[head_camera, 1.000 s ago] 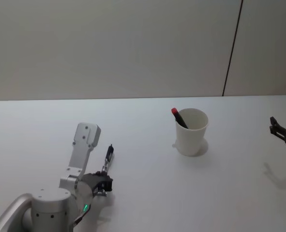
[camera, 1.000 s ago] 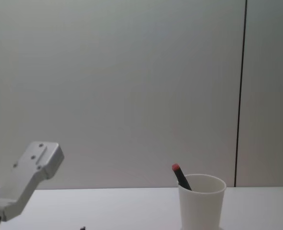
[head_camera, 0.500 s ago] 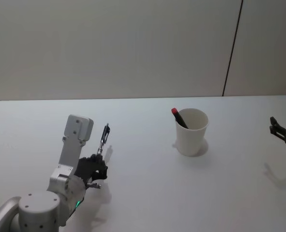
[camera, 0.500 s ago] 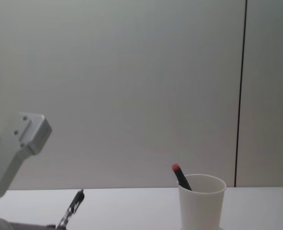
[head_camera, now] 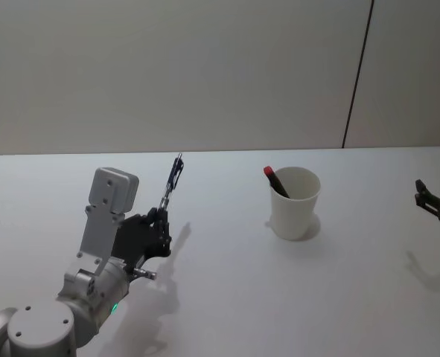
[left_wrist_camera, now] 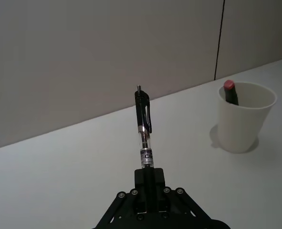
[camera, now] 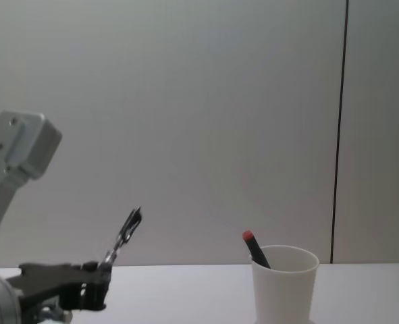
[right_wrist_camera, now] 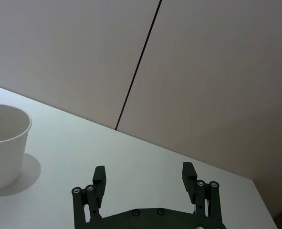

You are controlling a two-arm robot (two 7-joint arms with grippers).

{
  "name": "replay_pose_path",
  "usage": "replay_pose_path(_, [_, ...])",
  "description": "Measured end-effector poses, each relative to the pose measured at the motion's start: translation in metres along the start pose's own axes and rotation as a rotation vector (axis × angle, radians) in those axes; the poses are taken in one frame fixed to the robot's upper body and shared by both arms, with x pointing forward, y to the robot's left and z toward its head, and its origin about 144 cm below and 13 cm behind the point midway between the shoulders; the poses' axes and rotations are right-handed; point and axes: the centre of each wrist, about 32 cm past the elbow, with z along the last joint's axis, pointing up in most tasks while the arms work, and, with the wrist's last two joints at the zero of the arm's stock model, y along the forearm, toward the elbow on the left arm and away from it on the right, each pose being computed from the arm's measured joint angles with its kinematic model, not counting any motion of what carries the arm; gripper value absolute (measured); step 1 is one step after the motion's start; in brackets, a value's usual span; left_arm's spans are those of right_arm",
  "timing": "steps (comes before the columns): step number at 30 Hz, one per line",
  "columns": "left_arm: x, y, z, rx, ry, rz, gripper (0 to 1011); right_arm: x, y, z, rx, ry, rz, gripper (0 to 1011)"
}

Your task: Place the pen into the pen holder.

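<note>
- The left claw (left_wrist_camera: pixel 149 177) is clamped on the lower end of a black pen with a clear barrel and a pocket clip (left_wrist_camera: pixel 144 125). Most of the pen's length stands free, tilted up and forward off the white counter (head_camera: pixel 227 290).
- The pen holder, a plain white tapered paper cup (head_camera: pixel 295 204), stands upright on the counter, well apart to the right of the held pen. A black pen with a red cap (head_camera: pixel 273 179) already leans inside it against the rim on the side facing the left arm.
- The right claw (right_wrist_camera: pixel 145 176) hangs near the counter's right edge, spread wide and holding nothing.
- Judged from here, the carry to the cup and the drop are not yet done.
- Risk: the grip sits far down the barrel, so the long free end could swivel or slide between the fingers during a quick swing.
- Risk: the red-capped pen stands on the approach side, and striking it or the thin rim could topple so light a cup.
- Risk: the pen points upward, and letting go before it is tipped over the opening, or from too high, could send it bouncing out onto the counter.
</note>
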Motion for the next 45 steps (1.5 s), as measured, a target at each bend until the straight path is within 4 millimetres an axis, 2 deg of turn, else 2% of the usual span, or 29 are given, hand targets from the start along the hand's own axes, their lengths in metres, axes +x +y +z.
replay_pose_path(11, [0.005, -0.001, 0.005, -0.141, -0.041, -0.139, 129, 0.000, 0.000, 0.000, 0.000, 0.000, 0.000, 1001])
replay_pose_path(21, [0.009, -0.013, 0.011, -0.237, -0.072, -0.279, 127, 0.000, 0.000, 0.000, 0.000, 0.000, 0.000, 1001])
replay_pose_path(31, [0.008, -0.038, 0.020, -0.312, -0.102, -0.444, 127, 0.000, 0.000, 0.000, 0.000, 0.000, 0.000, 1001])
replay_pose_path(45, [-0.001, -0.072, 0.035, -0.316, -0.148, -0.565, 127, 0.000, 0.000, 0.000, 0.000, 0.000, 0.000, 1001])
